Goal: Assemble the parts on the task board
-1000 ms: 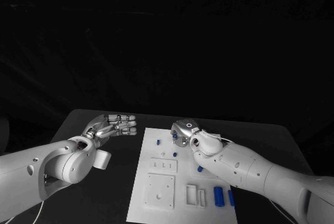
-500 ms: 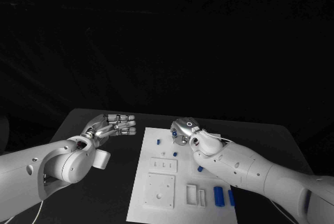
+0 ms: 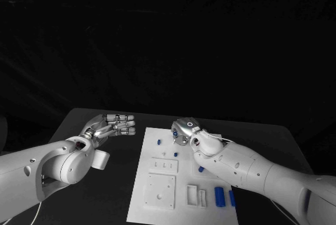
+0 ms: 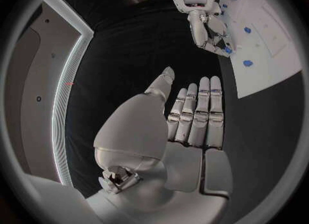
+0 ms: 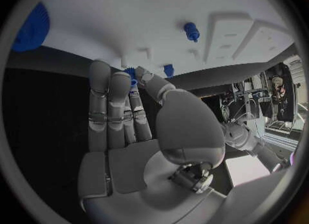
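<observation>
The desk (image 3: 266,133) fills the lower half of the head view, and the white task board (image 3: 158,205) lies in its lower middle. The left robot hand (image 3: 112,126) hangs over bare desk just left of the board's upper left corner, fingers straight and side by side, holding nothing. The right robot hand (image 3: 185,132) is at the board's upper edge, and in the right wrist view a small blue part (image 5: 132,75) sits at its fingertips (image 5: 143,74); it seems pinched there, though I cannot tell for certain. Other blue parts (image 3: 220,197) lie at the board's lower right.

The step in hand looks like seating that small part near the board's upper edge. To do it well, keep the part upright and lined up over its seat, lower it straight, and let go only once it stands firm; the left robot hand should keep off the board.

Against the earlier frame little differs: the right robot hand has edged slightly, the left has tilted a little, and the board lies as before.
</observation>
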Action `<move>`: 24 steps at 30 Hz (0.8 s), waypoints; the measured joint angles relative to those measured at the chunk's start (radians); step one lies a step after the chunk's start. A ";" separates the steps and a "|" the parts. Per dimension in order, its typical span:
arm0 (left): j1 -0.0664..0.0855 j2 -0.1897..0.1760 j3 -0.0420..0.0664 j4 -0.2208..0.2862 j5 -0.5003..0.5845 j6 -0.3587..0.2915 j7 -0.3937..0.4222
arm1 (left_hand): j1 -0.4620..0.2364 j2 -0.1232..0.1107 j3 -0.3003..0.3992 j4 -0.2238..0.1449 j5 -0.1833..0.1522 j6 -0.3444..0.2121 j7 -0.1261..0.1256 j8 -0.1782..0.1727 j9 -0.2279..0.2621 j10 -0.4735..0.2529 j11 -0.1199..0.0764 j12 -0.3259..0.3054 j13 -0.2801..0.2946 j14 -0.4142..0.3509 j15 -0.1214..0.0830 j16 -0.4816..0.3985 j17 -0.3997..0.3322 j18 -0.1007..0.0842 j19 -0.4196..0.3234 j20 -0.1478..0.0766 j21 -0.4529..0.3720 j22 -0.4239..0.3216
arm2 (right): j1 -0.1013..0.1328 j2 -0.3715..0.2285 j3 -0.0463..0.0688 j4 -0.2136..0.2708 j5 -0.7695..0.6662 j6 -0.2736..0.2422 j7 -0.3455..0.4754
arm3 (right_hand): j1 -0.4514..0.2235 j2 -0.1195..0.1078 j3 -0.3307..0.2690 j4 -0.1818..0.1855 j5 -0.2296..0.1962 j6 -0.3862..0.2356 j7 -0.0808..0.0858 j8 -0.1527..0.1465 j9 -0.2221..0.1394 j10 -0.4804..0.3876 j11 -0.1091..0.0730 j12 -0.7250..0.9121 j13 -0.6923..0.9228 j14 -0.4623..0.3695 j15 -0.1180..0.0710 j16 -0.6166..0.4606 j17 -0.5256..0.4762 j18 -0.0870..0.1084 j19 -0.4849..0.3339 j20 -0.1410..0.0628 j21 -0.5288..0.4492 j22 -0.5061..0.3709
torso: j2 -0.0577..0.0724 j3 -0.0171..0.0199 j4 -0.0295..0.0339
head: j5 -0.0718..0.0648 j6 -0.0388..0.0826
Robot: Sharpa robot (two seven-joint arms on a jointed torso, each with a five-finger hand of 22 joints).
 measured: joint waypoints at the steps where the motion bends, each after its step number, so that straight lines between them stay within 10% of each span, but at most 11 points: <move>1: 0.000 0.001 0.000 -0.001 0.000 0.000 0.000 | 0.000 0.000 0.000 0.000 0.000 0.000 0.000 0.000 0.000 0.000 0.000 0.000 0.000 0.000 0.000 0.000 0.000 0.000 0.000 0.000 0.000 0.000 | 0.000 0.000 0.000 -0.001 -0.001 0.003 -0.002 | 0.000 0.000 0.000 0.000 0.000 0.000 0.000 0.000 0.000 0.001 -0.001 0.000 0.000 0.000 0.000 0.000 0.000 0.000 0.000 0.000 0.000 0.001 | 0.000 -0.0001 0.0000 | 0.000 0.000; 24: 0.001 0.018 0.000 -0.019 -0.001 0.001 -0.001 | 0.000 0.000 0.000 0.000 0.000 0.000 0.000 0.000 0.000 0.000 0.000 0.000 0.000 0.000 0.000 0.000 0.000 0.000 0.000 0.000 0.000 0.000 | 0.002 0.001 0.000 -0.014 -0.018 0.038 -0.027 | -0.001 -0.001 0.000 0.000 -0.001 -0.001 0.001 -0.001 -0.001 0.003 -0.003 -0.002 0.000 0.000 0.000 0.000 0.000 -0.006 0.000 0.000 -0.016 0.013 | 0.003 -0.0060 0.0047 | -0.007 -0.005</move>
